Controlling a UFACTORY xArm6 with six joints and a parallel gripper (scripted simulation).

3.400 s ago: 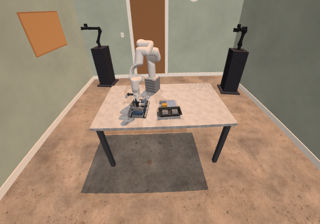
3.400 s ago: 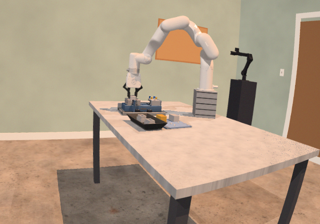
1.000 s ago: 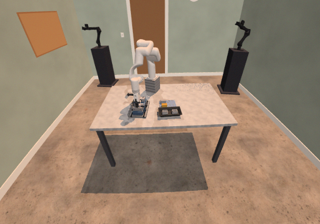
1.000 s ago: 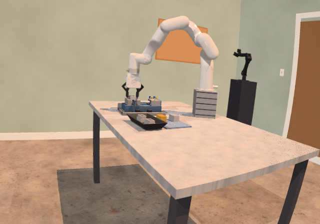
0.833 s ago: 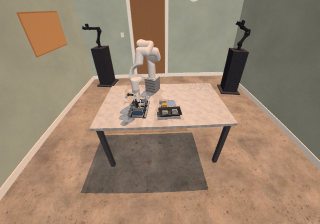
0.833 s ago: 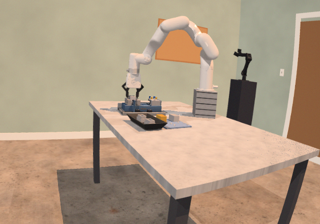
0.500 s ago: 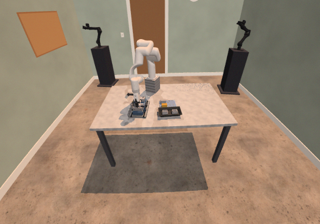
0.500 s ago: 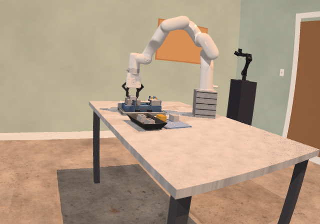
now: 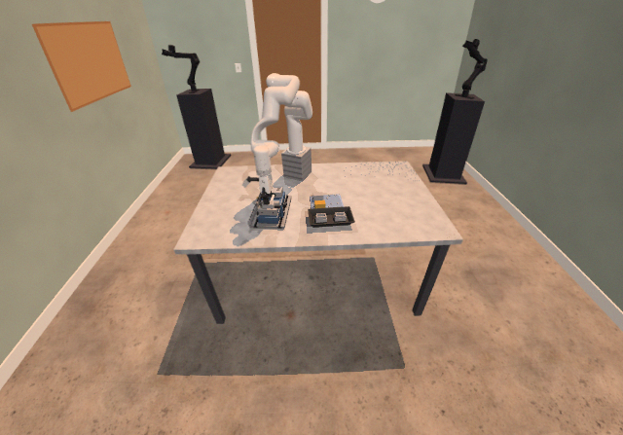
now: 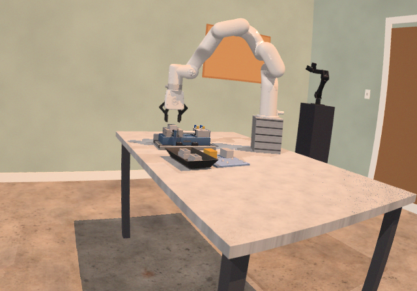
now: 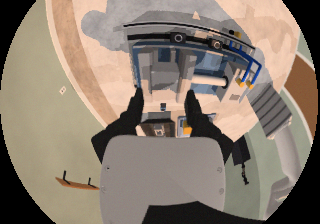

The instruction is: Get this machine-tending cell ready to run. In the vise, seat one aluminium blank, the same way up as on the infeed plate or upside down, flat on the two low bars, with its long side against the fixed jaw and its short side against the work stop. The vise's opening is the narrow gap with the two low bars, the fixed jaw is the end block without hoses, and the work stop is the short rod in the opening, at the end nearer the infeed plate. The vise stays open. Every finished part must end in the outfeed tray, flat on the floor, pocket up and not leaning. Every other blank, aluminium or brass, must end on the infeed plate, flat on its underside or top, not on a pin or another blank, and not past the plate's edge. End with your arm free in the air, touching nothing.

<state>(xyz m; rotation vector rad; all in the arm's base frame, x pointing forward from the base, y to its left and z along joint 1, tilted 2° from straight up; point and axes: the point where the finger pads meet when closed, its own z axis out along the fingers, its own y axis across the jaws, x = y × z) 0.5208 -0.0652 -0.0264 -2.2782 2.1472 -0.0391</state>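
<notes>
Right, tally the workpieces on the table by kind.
Finished parts, in the outfeed tray: 2
Aluminium blanks, one on the infeed plate, one in the vise: 2
Brass blank, on the infeed plate: 1
Total: 5

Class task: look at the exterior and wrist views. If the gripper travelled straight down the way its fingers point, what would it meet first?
Most likely the grey aluminium blank standing in the vise. The open, empty gripper hangs right above it, and in the wrist view the fingers frame that block. Exact alignment in depth is hard to judge.
</notes>
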